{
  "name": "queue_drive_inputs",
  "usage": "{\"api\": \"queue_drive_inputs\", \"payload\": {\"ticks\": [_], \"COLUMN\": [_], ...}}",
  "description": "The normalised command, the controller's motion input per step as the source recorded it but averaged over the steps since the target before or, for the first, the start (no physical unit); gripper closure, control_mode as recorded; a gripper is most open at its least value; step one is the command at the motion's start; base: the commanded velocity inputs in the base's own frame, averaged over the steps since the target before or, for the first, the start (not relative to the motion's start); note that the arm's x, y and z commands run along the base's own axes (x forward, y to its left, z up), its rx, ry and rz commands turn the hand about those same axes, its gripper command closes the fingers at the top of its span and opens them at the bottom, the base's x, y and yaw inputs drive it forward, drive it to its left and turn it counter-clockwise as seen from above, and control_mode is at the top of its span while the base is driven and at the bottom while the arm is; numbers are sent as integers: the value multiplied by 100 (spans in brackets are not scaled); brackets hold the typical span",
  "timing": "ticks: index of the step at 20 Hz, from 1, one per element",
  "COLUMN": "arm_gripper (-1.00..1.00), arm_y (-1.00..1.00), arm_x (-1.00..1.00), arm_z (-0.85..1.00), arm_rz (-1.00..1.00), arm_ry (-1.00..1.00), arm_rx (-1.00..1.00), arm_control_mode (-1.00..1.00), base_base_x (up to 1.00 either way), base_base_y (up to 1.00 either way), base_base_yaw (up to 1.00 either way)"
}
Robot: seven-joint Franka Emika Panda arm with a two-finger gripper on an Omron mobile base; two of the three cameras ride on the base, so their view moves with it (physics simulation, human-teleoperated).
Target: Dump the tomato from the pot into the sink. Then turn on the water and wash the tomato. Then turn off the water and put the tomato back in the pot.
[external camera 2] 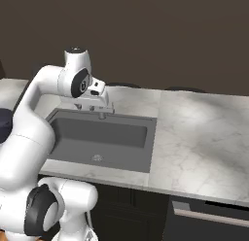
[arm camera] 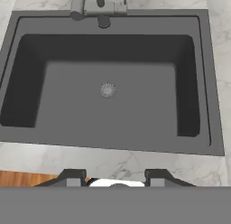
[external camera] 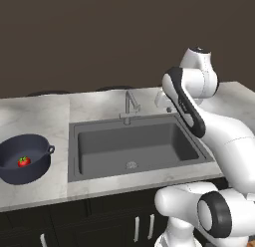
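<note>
The dark blue-grey pot (external camera: 35, 170) stands upright on the counter left of the sink (external camera: 72, 151). The small red tomato (external camera: 23, 161) lies inside it. The sink basin holds nothing but its round drain (external camera: 131, 165), and the thin grey faucet (external camera: 128, 104) stands at the back rim with no water running. My gripper (external camera: 162, 98) hangs above the front middle of the sink, in front of the faucet and far from the pot. In the hand view the gripper (arm camera: 115, 177) looks straight down into the sink (arm camera: 205, 83), its fingertips (arm camera: 72, 175) apart with nothing between them.
Marble counter surrounds the sink, with a wide stretch (external camera 2: 204, 138) on its right. Dark cabinet fronts (external camera: 109, 221) run under the counter's front edge. A dark wall rises behind. My own white arm (external camera: 219, 126) crosses above the sink's front middle.
</note>
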Motion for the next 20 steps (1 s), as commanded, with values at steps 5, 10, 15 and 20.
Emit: {"api": "queue_drive_inputs", "payload": {"ticks": [5,10,15,20], "arm_gripper": [-100,-100,-100,-100], "arm_y": [7,43,71,87], "arm_x": [-14,-45,-42,-25], "arm_z": [0,0,0,0], "arm_rz": [0,1,0,0], "arm_ry": [-9,-19,-13,-8], "arm_rx": [0,-4,-7,-9], "arm_control_mode": [-100,-100,-100,-100], "base_base_x": [0,0,0,0], "base_base_y": [0,0,0,0], "base_base_yaw": [0,0,0,0]}}
